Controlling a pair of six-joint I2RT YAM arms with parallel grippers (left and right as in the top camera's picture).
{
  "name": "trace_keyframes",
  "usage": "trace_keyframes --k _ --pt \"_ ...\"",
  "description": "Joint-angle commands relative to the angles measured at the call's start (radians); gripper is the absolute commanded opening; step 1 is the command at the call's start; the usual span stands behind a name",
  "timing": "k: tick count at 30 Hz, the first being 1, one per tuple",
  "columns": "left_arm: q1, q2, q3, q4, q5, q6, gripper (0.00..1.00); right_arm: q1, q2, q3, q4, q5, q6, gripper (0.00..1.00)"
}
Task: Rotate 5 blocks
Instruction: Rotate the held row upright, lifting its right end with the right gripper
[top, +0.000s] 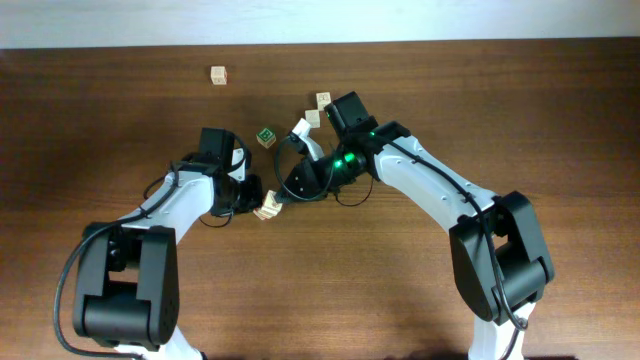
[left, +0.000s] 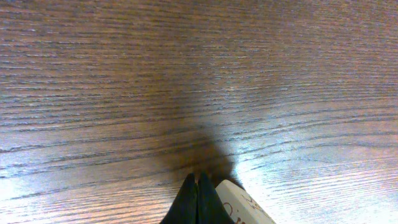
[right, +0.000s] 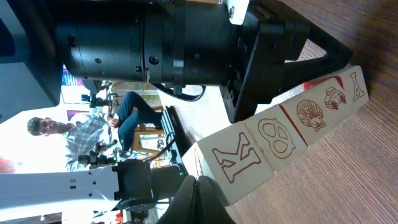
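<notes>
The right gripper (right: 198, 186) shows at the bottom edge as 2 dark fingertips pressed together, their tip just beside the lower left corner of a tower of pale wooden cubes (right: 277, 140). The tower stands upright on the brown wood-grain table (right: 367, 162) and carries 5 red-outlined marks: a K, an 8, a shell, a car and a thin letter. A black cylindrical arm housing (right: 161, 43) hangs above, its wedge end reaching down behind the tower. Far behind sits a man in a plaid shirt (right: 78, 130).
</notes>
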Motion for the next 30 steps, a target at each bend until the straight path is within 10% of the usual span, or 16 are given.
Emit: trace_keyframes --k 1,30 --pt "-0.044 0.006 0.006 -0.012 0.147 -0.018 0.0 0.021 0.061 -0.031 -0.004 0.209 0.023 0.04" --pt "0.137 0.006 0.006 -0.012 0.061 -0.109 0.0 0.053 0.063 -0.031 0.045 0.344 0.087 0.04"
